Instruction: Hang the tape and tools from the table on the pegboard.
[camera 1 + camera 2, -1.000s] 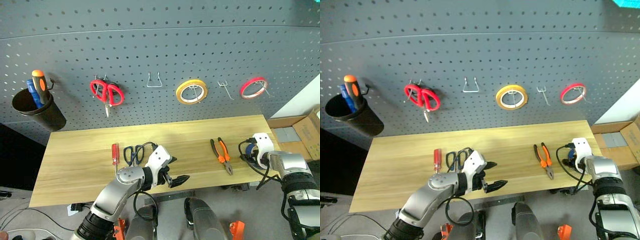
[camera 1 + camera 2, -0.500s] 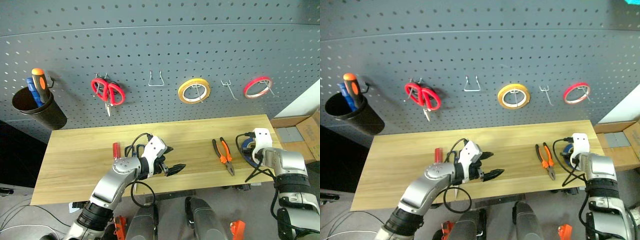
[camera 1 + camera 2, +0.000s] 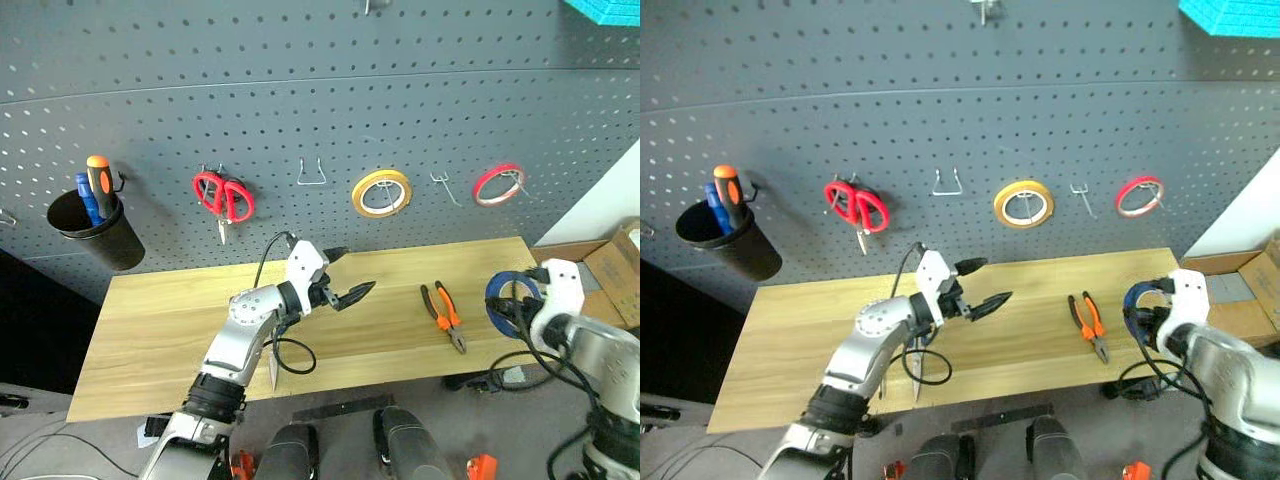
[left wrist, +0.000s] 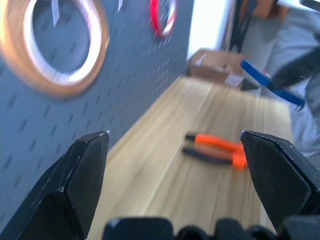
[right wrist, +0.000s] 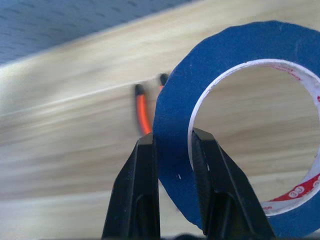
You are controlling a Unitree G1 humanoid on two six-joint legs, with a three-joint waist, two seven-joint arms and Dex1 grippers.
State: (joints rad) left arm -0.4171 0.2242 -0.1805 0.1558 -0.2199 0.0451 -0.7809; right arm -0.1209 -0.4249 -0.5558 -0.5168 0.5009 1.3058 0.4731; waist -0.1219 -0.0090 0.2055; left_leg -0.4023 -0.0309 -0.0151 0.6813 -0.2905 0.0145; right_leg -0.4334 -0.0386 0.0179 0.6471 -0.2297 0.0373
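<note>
Here your right gripper (image 5: 172, 150) has its fingers clamped on the blue tape (image 5: 235, 60), lifted off the table (image 3: 160, 330) at its right end. Your left gripper (image 3: 345, 285) hangs fingers apart. Pliers (image 3: 443, 315) lie between; the pegboard (image 3: 300, 90) stands behind.

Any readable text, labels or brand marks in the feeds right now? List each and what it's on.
Nothing can be read.
Blue tape, clamped in the shut right gripper: small red printed marks on its white inner core, too small and blurred to make out.
Pliers, yellow roll, red roll, red-handled scissors, pegboard: no text visible.
</note>
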